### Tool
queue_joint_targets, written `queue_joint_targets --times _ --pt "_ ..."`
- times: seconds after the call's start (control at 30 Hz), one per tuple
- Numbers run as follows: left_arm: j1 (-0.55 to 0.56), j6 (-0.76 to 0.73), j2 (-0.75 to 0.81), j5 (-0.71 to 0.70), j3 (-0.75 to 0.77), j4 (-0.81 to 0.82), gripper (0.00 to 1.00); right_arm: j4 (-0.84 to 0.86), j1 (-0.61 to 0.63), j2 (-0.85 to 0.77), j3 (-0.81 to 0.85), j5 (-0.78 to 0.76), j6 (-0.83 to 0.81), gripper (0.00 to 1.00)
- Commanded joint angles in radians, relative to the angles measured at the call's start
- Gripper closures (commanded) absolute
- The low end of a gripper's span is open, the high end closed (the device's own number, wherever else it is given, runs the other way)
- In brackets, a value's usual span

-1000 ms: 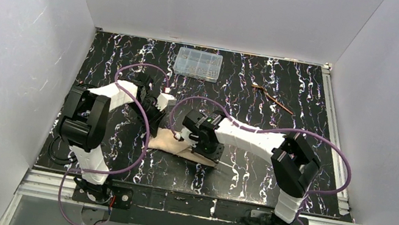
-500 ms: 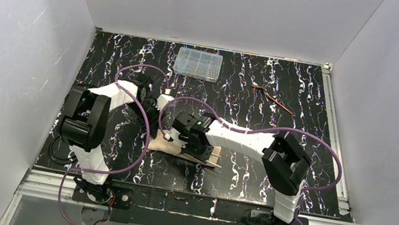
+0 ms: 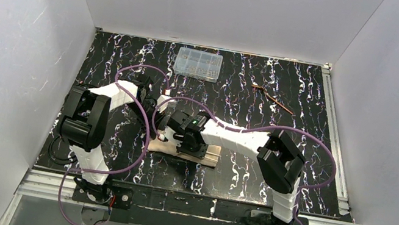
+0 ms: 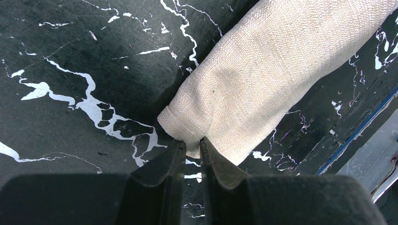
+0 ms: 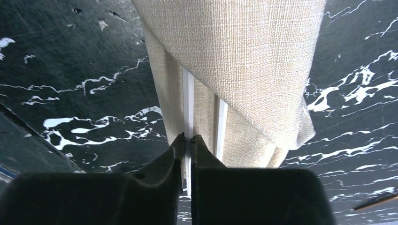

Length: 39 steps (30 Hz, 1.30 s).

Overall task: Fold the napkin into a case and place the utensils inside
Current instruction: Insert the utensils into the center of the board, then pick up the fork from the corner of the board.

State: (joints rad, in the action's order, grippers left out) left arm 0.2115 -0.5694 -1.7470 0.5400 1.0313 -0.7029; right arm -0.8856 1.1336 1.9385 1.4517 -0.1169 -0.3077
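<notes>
One beige napkin (image 3: 211, 154), folded into a narrow layered strip, lies near the middle of one black marbled table (image 3: 237, 97). One clear plastic compartment box (image 3: 198, 64) sits at the far edge, near the centre. Thin copper utensils (image 3: 272, 98) lie at the far right. At least two show, but they are too small to count for certain. Two robot arms stand at the near edge: the left arm (image 3: 101, 101) and the right arm (image 3: 242, 137). Two purple cables (image 3: 138, 66) loop over them, one per arm.

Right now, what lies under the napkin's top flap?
Lower cloth layers and two pale strips show beneath the top flap of the napkin. Deeper inside is covered. The copper utensils lie apart.
</notes>
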Motion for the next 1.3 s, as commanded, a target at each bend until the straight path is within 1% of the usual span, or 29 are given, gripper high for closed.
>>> queue_joint_targets --times 0.0,0.1,0.13,0.17,0.2,0.3,0.4,0.5,0.53,0.57,0.6,0.7,0.77,0.83,0.87,0.9,0.93,0.97,1.0,1.07,1.17,1.27 --pt "0.005 -0.022 -0.005 0.026 0.016 -0.042 0.84 0.012 0.004 -0.013 0.031 -0.026 -0.021 0.8" --pt "0.005 -0.026 -0.007 0.022 0.016 -0.043 0.85 0.02 0.005 -0.059 0.007 -0.004 -0.012 0.56" --pt "0.005 -0.027 -0.009 0.022 0.018 -0.046 0.85 0.025 0.005 -0.076 0.0 0.008 -0.006 0.38" --pt "0.005 -0.028 -0.011 0.019 0.019 -0.047 0.85 0.028 0.005 -0.102 -0.006 0.017 0.002 0.06" --pt "0.005 -0.029 -0.012 0.019 0.019 -0.048 0.85 0.031 0.004 -0.12 -0.009 0.026 0.009 0.02" --pt "0.005 -0.028 -0.011 0.018 0.022 -0.051 0.85 0.036 0.003 -0.176 -0.011 0.017 0.038 0.01" --pt "0.005 -0.03 -0.009 0.015 0.028 -0.057 0.86 0.056 -0.003 -0.243 -0.006 -0.026 0.064 0.01" --pt "0.005 -0.03 -0.009 0.019 0.041 -0.07 0.86 0.126 -0.042 -0.317 -0.011 -0.164 0.118 0.01" --pt "0.005 -0.029 -0.009 0.023 0.046 -0.075 0.86 0.159 -0.068 -0.345 -0.017 -0.235 0.169 0.01" --pt "0.005 -0.026 -0.009 0.029 0.053 -0.081 0.86 0.206 -0.104 -0.372 -0.024 -0.311 0.228 0.01" --pt "0.005 -0.02 -0.008 0.033 0.06 -0.089 0.85 0.249 -0.163 -0.4 -0.035 -0.342 0.287 0.01" --pt "0.003 -0.007 -0.001 0.039 0.083 -0.111 0.79 0.424 -0.43 -0.466 -0.097 -0.175 0.433 0.01" --pt "0.0 -0.003 0.012 0.039 0.099 -0.13 0.72 0.513 -0.554 -0.458 -0.132 -0.2 0.484 0.01" --pt "-0.008 0.0 0.03 0.039 0.124 -0.157 0.69 0.528 -0.631 -0.384 -0.099 -0.259 0.493 0.01" --pt "-0.013 0.002 0.041 0.04 0.136 -0.168 0.64 0.521 -0.657 -0.328 -0.053 -0.286 0.485 0.01" --pt "-0.016 0.001 0.052 0.041 0.148 -0.182 0.46 0.511 -0.676 -0.269 -0.014 -0.315 0.476 0.01" --pt "-0.019 0.0 0.062 0.041 0.162 -0.197 0.17 0.497 -0.695 -0.21 0.034 -0.335 0.474 0.01" --pt "-0.022 -0.002 0.07 0.041 0.183 -0.215 0.04 0.486 -0.718 -0.153 0.074 -0.335 0.476 0.01" --pt "-0.025 -0.003 0.083 0.043 0.199 -0.232 0.02 0.479 -0.744 -0.082 0.114 -0.313 0.481 0.01" --pt "-0.034 -0.007 0.103 0.049 0.226 -0.265 0.02 0.504 -0.774 0.002 0.169 -0.297 0.449 0.01" --pt "-0.046 -0.014 0.125 0.066 0.271 -0.336 0.02 0.554 -0.782 0.1 0.22 -0.313 0.262 0.01" --pt "-0.063 -0.015 0.139 0.086 0.314 -0.386 0.02 0.503 -0.79 0.198 0.323 -0.306 0.119 0.02"
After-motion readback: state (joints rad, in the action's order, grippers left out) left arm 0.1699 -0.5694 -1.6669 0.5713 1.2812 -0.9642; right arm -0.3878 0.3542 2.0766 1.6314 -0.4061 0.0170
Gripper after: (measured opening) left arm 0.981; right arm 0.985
